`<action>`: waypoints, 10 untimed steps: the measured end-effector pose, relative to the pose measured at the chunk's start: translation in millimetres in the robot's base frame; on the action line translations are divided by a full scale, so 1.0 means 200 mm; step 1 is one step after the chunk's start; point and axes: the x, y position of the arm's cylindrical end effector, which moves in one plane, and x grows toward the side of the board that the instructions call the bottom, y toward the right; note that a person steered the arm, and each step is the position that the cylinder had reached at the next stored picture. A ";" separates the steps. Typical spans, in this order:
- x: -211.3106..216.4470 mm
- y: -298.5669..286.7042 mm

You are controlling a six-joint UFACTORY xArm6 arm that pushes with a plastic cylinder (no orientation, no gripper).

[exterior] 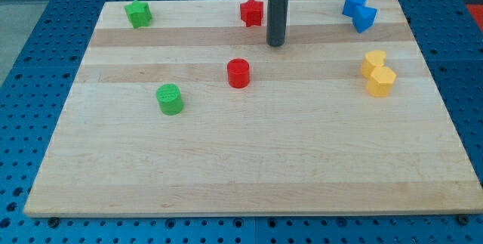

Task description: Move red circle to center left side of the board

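Observation:
The red circle [238, 72], a short red cylinder, stands on the wooden board [249, 161] a little above and left of its middle. My tip [275, 44] rests on the board up and to the right of the red circle, with a clear gap between them. The rod rises straight up from the tip to the view's top edge. A red star-shaped block [251, 12] stands at the top middle, just left of the rod.
A green cylinder [170, 99] stands to the lower left of the red circle. A green star-shaped block [138, 13] is at the top left. Two blue blocks [359, 10] touch at the top right. Two yellow blocks [377, 73] touch at the right side.

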 end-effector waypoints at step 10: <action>0.29 -0.96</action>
